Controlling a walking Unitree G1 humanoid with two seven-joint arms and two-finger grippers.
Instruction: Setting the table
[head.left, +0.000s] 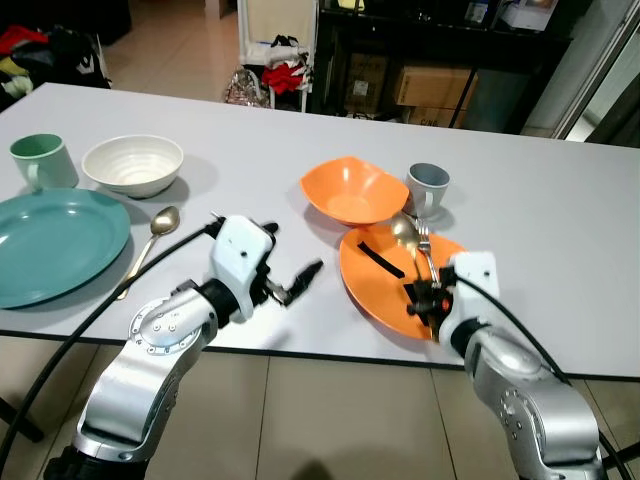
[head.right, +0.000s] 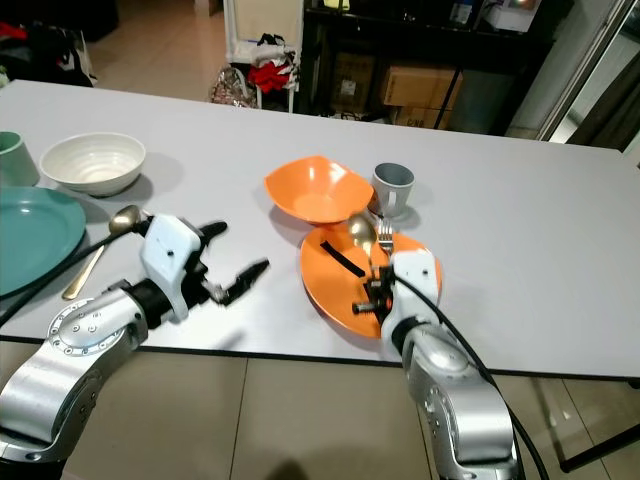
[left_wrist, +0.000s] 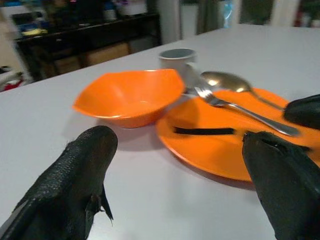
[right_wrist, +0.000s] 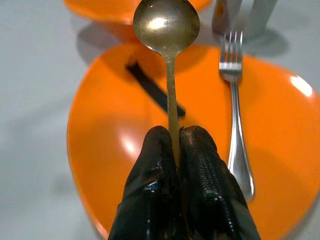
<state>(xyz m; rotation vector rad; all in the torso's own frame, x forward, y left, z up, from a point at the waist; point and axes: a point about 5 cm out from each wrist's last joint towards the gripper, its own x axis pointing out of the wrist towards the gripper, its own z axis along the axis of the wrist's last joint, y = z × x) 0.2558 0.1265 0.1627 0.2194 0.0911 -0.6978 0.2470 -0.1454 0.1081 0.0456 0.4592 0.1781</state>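
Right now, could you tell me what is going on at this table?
The robot is setting the table. Its right gripper is shut on the handle of a gold spoon, holding it over the orange plate, where a fork lies. The left gripper hovers open above the tabletop just left of that plate. An orange bowl and grey cup sit behind the plate. To the left, a green plate, white bowl, green mug and second spoon are laid out.
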